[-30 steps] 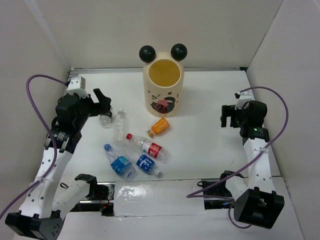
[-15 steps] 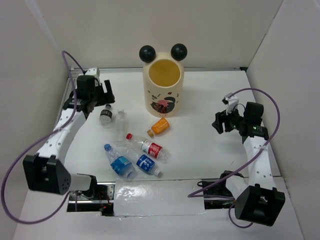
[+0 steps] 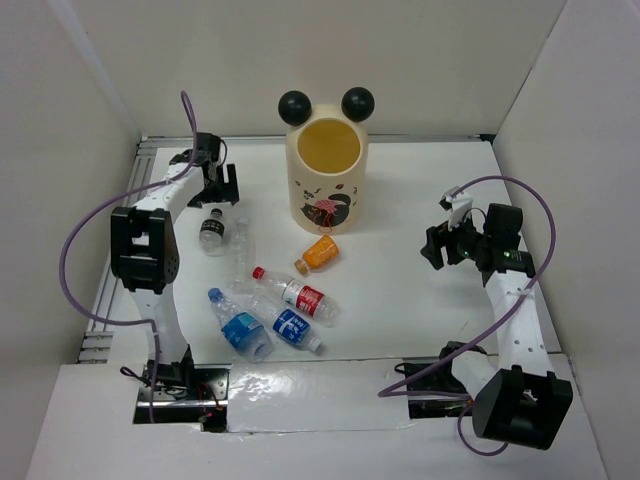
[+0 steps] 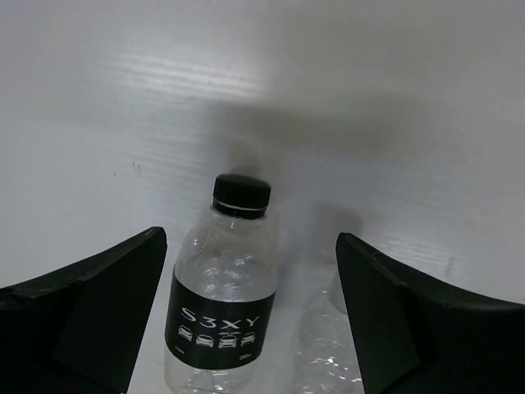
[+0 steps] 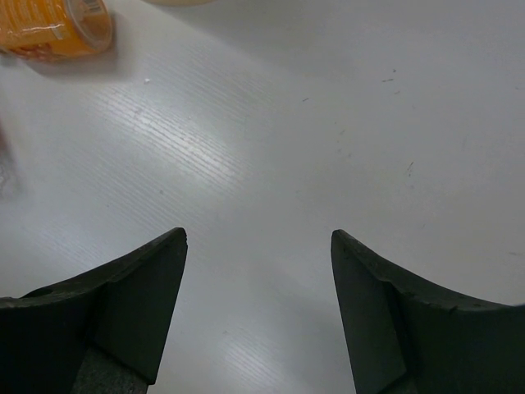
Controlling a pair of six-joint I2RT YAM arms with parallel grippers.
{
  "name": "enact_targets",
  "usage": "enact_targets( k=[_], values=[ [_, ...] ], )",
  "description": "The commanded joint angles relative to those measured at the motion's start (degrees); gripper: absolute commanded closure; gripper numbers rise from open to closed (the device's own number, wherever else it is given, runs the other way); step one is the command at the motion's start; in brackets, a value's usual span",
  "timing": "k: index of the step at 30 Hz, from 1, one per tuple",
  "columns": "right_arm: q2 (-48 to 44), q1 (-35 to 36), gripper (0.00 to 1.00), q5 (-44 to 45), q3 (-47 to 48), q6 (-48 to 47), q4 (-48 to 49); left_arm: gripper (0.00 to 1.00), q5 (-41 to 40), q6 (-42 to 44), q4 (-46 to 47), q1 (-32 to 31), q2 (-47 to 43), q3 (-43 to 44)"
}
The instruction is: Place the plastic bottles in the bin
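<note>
On the left of the white bench point(image 3: 420, 190), the left claw point(image 3: 222, 188) hangs with its two fingers spread wide, and a little black-label bottle point(image 4: 225, 304) lies on the bench right below it, just beside a clear bottle point(image 3: 240, 245). In the middle, a blue-cap bottle point(image 3: 238, 328), a second blue bottle point(image 3: 290, 325), a red-label bottle point(image 3: 300, 295) and an orange bottle point(image 3: 320, 253) all lie on their sides, and the bin point(image 3: 300, 190) stands up behind them with its yellow mouth facing up. On the right, the right claw point(image 5: 258, 238) is spread wide too, with bare bench under it, well apart from the bottles.
</note>
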Motion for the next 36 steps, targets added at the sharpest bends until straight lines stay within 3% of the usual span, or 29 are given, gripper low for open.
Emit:
enact_targets(
  k=[1, 7, 9, 11, 12, 17, 21, 23, 24, 27, 28, 32, 36],
  values=[
    [-0.5, 0.3, 0.22, 1.1, 0.0, -0.1, 1.4, 0.03, -1.6, 1.7, -7.1, 0.6, 2.1, -0.1],
    [1.7, 0.3, 0.22, 1.1, 0.0, 0.4, 3.3, 0.05, -2.3, 1.7, -8.9, -0.9, 4.1, -2.4],
    [2.5, 0.3, 0.22, 1.1, 0.0, 0.4, 3.3, 0.10, -2.8, 1.7, -9.8, -0.9, 6.3, -2.4],
    [3.8, 0.3, 0.22, 0.6, 0.6, 0.4, 3.9, 0.20, -2.8, 1.7, -10.6, -1.5, 6.8, -2.4],
    [3.8, 0.3, 0.22, 0.6, 0.6, 0.4, 3.9, 0.29, -2.8, 1.7, -10.6, -1.5, 6.8, -3.1],
    [4.4, 0.3, 0.22, 0.6, 1.1, -0.1, 4.5, 0.41, -4.0, 1.1, -11.1, -2.0, 5.8, -3.7],
    [4.4, 0.3, 0.22, 0.1, 1.2, -0.6, 5.0, 0.68, -2.3, -0.1, -12.3, -2.7, 1.3, -1.3],
    [4.4, 0.3, 0.30, -1.2, 0.6, -2.4, 3.5, 0.76, 1.2, -0.7, -13.7, -4.5, -2.5, 1.9],
    [4.4, 0.3, 0.45, -2.0, 0.6, -3.3, 2.9, 0.76, 2.9, -0.7, -13.7, -5.4, -6.8, 6.1],
    [3.8, 0.3, 0.72, -6.0, -0.4, -7.6, 1.3, 0.81, 9.5, 0.1, -12.2, -11.4, -13.5, 12.2],
    [3.8, 0.3, 0.87, -7.6, -1.0, -8.8, 0.4, 0.81, 10.6, 0.1, -10.6, -13.2, -17.5, 14.2],
    [3.8, 0.3, 0.90, -9.0, -1.5, -11.2, -0.2, 0.96, 19.4, 1.0, -1.3, -19.1, -25.1, 14.7],
    [3.8, 0.8, 0.90, -9.0, -1.5, -12.3, -0.8, 0.96, 23.6, 1.7, 7.1, -23.9, -29.2, 14.2]
  ],
)
